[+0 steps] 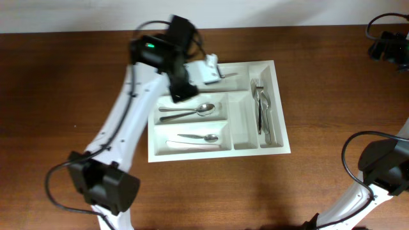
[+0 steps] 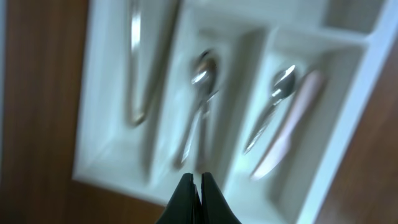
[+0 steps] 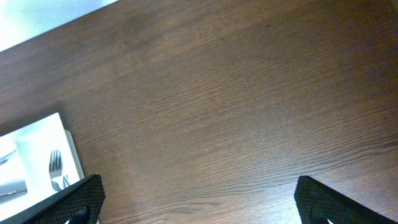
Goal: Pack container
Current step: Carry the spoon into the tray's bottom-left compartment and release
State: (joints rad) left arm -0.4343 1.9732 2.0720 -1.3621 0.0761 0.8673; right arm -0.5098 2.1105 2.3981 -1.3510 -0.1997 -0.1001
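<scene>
The white cutlery tray (image 1: 241, 131) lies at the middle of the table. Its three wide compartments hold a metal utensil (image 1: 225, 75), spoons (image 1: 192, 112), and a spoon with a white-handled knife (image 1: 195, 140). The right narrow compartment holds forks and knives (image 1: 262, 108). My left gripper (image 1: 181, 91) hovers over the tray's upper left part. In the blurred left wrist view its fingers (image 2: 199, 182) are shut and empty above the tray's edge (image 2: 93, 155). My right gripper (image 3: 199, 205) is open and empty over bare wood, far right of the tray. A tray corner (image 3: 37, 134) with a fork shows there.
The table is dark brown wood (image 1: 332, 115). The right arm's base (image 1: 383, 166) stands at the right front and its wrist (image 1: 390, 46) at the far right back. The left arm's base (image 1: 102, 185) stands at the left front. A white wall runs along the back edge.
</scene>
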